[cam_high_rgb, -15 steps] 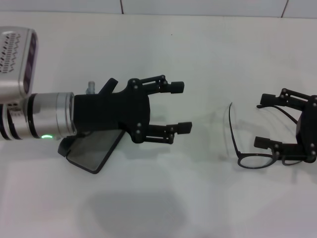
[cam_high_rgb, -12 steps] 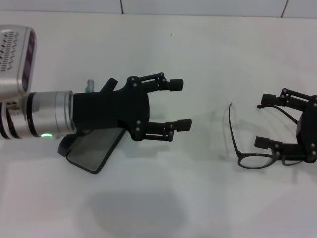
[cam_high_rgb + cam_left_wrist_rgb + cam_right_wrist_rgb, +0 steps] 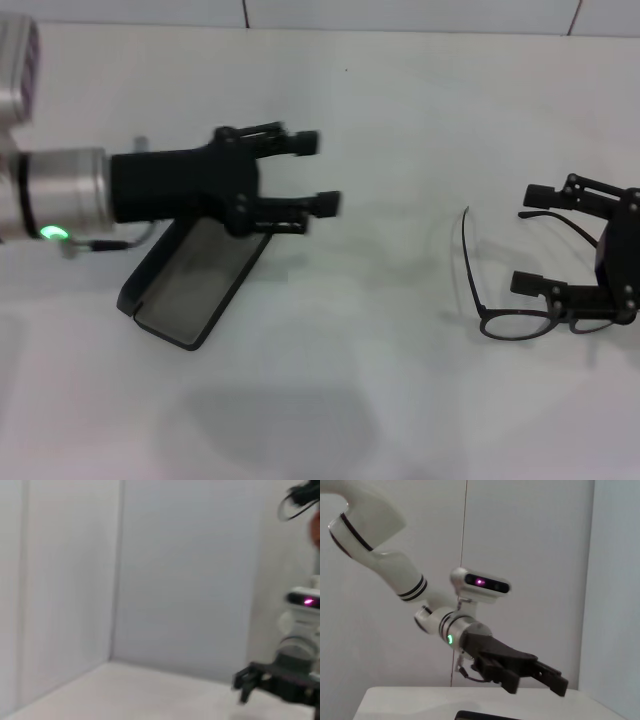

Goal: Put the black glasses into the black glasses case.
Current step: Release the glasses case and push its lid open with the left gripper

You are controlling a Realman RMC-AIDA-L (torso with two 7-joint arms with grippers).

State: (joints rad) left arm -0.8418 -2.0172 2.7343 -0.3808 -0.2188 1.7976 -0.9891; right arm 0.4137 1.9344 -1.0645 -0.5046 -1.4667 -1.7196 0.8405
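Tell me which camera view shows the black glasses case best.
The head view: the open black glasses case lies on the white table, grey lining up, partly under the raised left claw. The right wrist view catches only a dark sliver of it at the frame's edge; the left wrist view shows none.

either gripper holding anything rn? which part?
Nothing is clearly held. Left gripper is open and empty above the black glasses case. Right gripper is open above the black glasses, not closed on them.
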